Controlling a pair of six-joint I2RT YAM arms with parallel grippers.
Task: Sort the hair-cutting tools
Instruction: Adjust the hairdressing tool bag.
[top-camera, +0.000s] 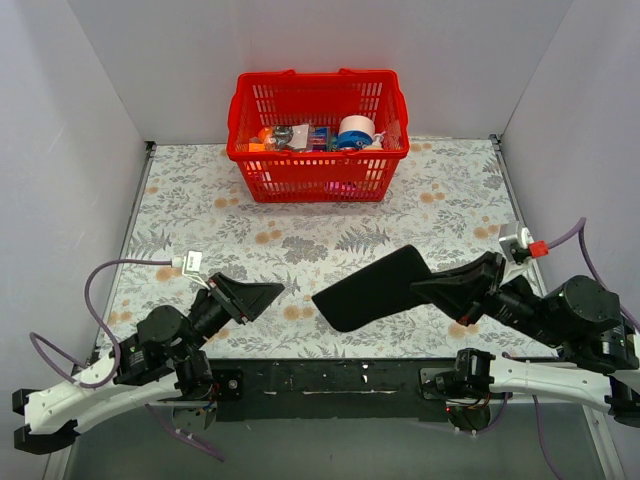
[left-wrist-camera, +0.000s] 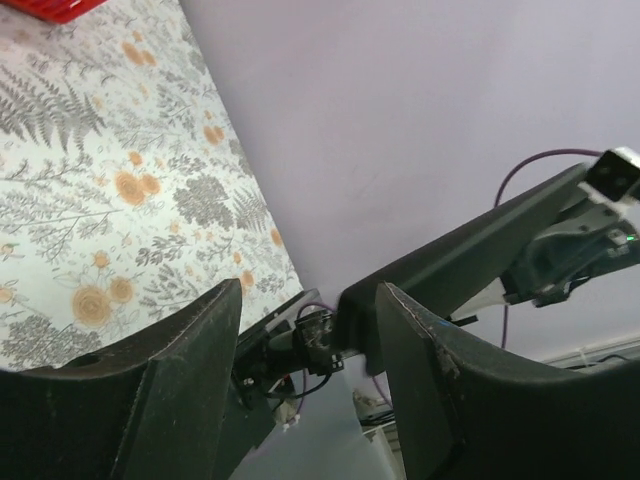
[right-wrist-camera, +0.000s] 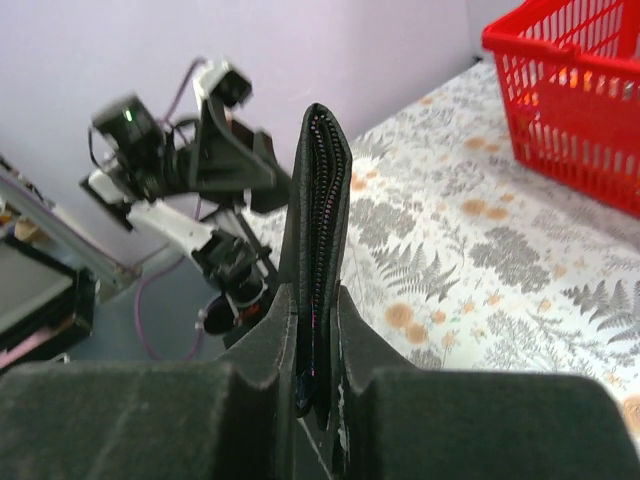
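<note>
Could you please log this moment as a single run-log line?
left gripper: open, empty | right gripper: shut on black pouch | red basket: far side

Hair-cutting tools: can't make them out in any view. Large flat black zippered pouch (top-camera: 365, 290) is what's in hand, one end pinched in the right gripper (top-camera: 425, 286).

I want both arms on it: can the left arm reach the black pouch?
Probably yes: the left pincer is open, near the free end of the pouch, nothing between; the right pincer grips its other end.
</note>
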